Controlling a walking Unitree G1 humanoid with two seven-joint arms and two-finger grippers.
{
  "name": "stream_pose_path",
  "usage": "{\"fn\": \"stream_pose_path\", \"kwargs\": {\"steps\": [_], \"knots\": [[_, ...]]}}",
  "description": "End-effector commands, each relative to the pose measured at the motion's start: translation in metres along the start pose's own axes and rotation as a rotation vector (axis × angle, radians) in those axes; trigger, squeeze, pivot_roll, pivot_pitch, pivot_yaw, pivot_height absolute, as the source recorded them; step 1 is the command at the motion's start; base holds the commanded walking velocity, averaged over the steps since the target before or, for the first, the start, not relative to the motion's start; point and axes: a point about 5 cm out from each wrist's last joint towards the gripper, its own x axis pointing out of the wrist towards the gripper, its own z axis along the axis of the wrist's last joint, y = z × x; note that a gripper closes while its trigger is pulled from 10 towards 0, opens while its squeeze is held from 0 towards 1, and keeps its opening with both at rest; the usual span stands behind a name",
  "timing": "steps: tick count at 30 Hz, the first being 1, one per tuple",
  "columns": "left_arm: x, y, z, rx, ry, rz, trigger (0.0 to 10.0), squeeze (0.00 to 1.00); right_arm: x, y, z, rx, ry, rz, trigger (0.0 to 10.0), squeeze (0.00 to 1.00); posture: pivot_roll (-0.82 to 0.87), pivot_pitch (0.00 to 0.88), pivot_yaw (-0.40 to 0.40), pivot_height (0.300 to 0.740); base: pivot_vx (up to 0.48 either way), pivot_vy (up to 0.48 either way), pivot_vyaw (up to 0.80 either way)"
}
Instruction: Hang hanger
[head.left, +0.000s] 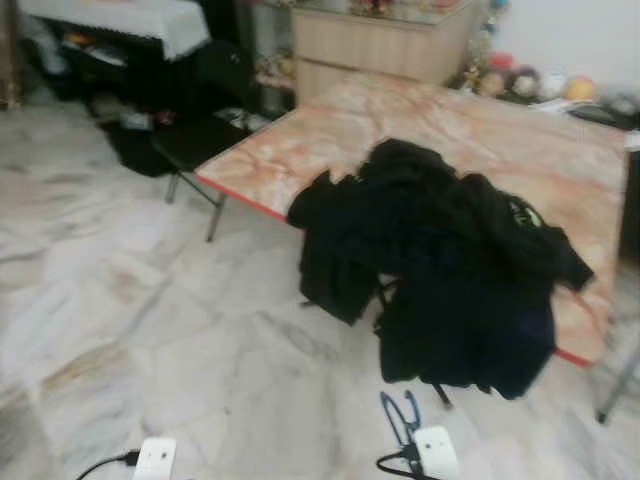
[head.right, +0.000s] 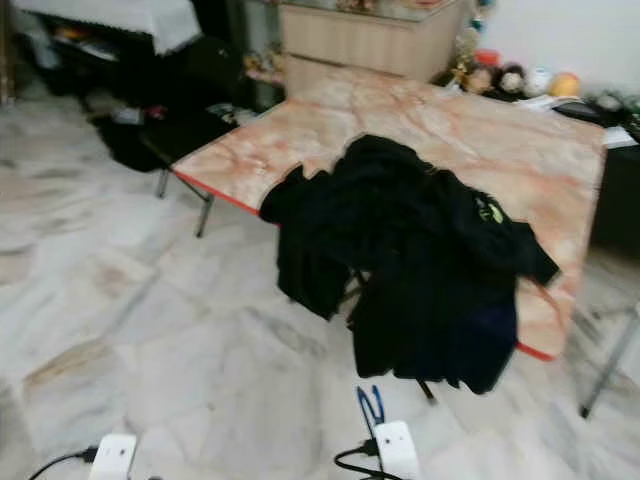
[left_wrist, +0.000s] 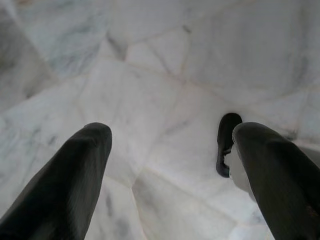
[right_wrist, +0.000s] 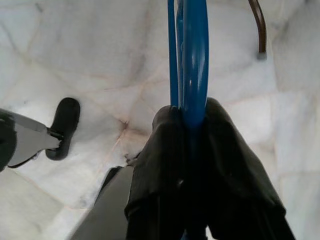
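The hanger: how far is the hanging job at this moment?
Done: the right gripper is shut on the blue hanger, held low over the marble floor. In hand: carrying it. Left: hanging it up; no rail is seen. Dark clothes lie on the table.

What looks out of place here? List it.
A heap of black clothes is dumped on the marble-patterned table and slumps over its near edge toward the floor, unhung. The right end effector is clamped on a blue hanger with nothing on it.
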Motion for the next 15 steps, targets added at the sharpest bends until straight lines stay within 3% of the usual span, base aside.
{"fn": "stream_pose_path", "kwargs": {"steps": [1,15], "knots": [[-0.0013,-0.0004,-0.0078,0.012,0.034,-0.004,10.0,0.0,-0.0011,-0.0056,-0.0055,0.004,0.018,-0.013,10.0,0.0,0.0,0.0,-0.005,0.74,0.0,0.0,0.8],[-0.0019,-0.0101,-0.0114,0.002,0.035,-0.01,10.0,0.0,-0.0024,-0.0116,-0.0096,-0.01,0.025,-0.018,10.0,0.0,0.01,0.0,-0.027,0.74,0.0,0.0,0.8]]}}
